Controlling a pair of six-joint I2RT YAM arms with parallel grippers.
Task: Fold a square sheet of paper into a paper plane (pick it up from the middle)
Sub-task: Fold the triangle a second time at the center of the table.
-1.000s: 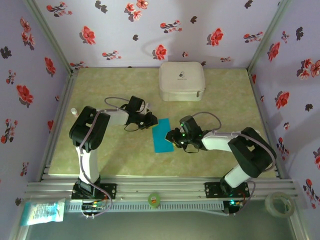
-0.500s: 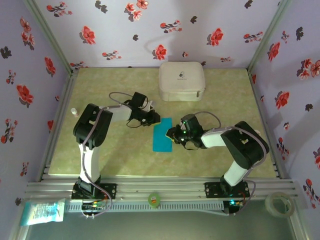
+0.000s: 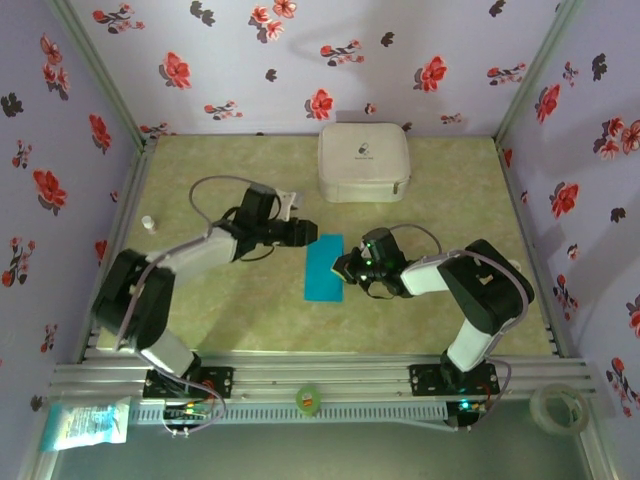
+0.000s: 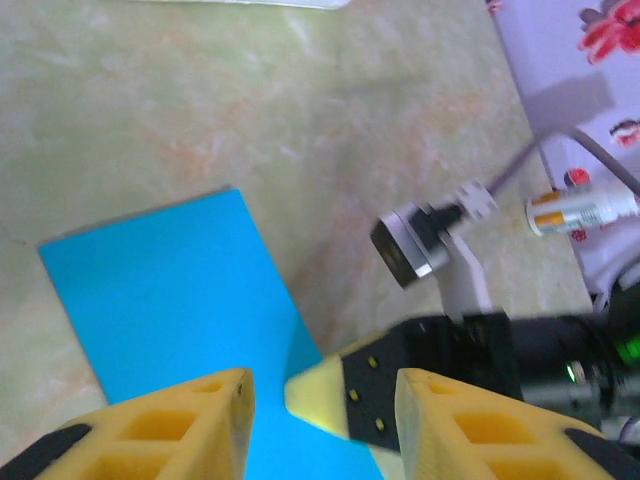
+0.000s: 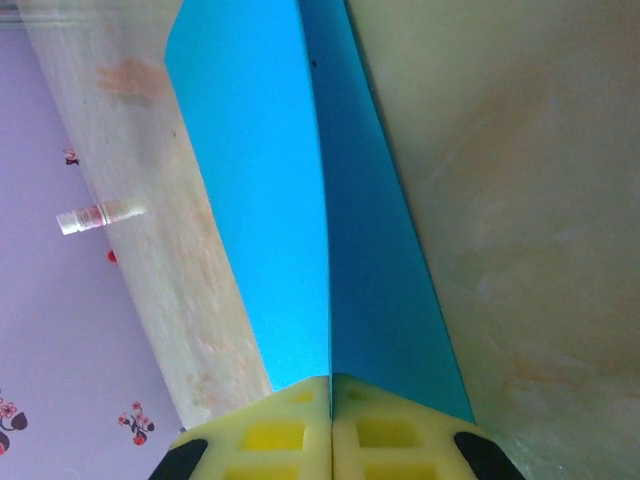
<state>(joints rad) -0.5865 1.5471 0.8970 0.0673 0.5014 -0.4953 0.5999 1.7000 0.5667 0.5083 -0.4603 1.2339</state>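
At surface [image 3: 230,300] centre, right end effector [image 3: 345,270] clamped square sheet of paper [image 3: 323,268] at right edge, likely anchoring fold; left end effector [image 3: 305,232] open near far corner.

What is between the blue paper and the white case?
Only bare table, seen in the top view; the blue paper and white case lie apart.

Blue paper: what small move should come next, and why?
Probably the left fingers should come down to the blue paper, since they stand apart over it while the right fingers pinch its edge shut.
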